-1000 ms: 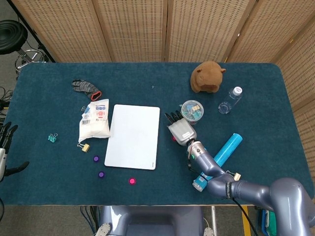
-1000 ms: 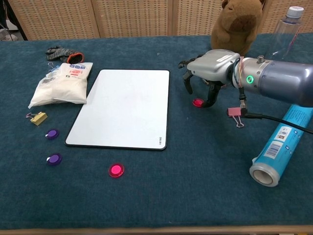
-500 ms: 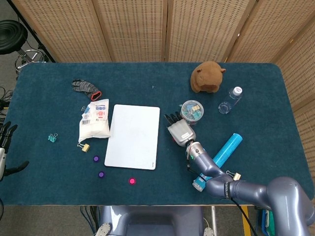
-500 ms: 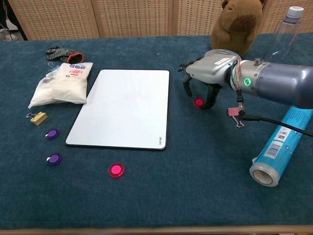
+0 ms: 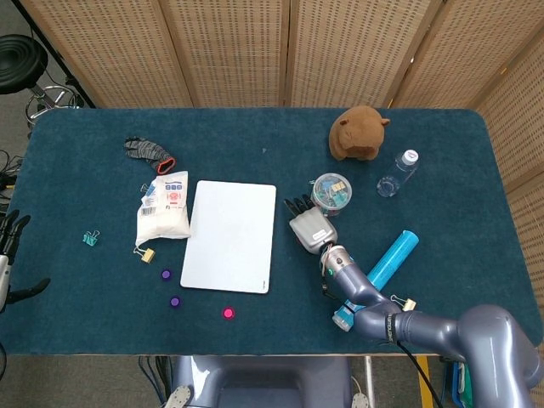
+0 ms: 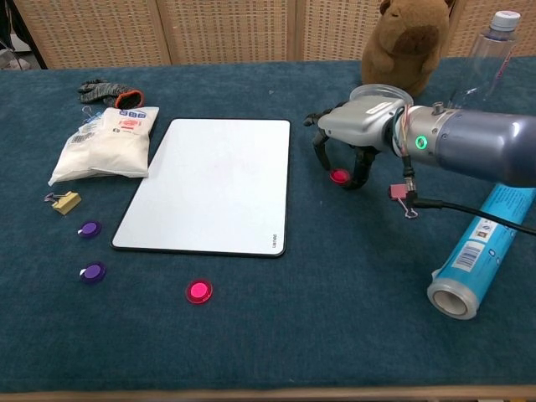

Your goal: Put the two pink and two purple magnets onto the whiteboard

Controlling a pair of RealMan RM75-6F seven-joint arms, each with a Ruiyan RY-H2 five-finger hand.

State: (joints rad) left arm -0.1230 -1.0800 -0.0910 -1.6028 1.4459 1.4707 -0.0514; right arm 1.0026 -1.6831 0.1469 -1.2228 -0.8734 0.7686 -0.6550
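My right hand (image 6: 362, 127) sits right of centre in the chest view, palm down, its dark fingers (image 6: 321, 149) curled downward around a round pink magnet (image 6: 339, 176) that lies on the blue-carpeted desk (image 6: 335, 285); I cannot tell whether the fingertips actually pinch it or only cage it. The flat white rectangular whiteboard (image 6: 213, 186) lies just left of that hand, bare of magnets. The second round pink magnet (image 6: 198, 291) rests on the desk below the whiteboard's lower edge, and the two round purple magnets (image 6: 90, 229) (image 6: 93, 272) lie at lower left, apart from the board. My left hand (image 5: 10, 255) shows at the far left edge of the head view, off the desk, fingers spread and holding nothing. A brown plush animal (image 6: 409, 38) sits behind my right hand.
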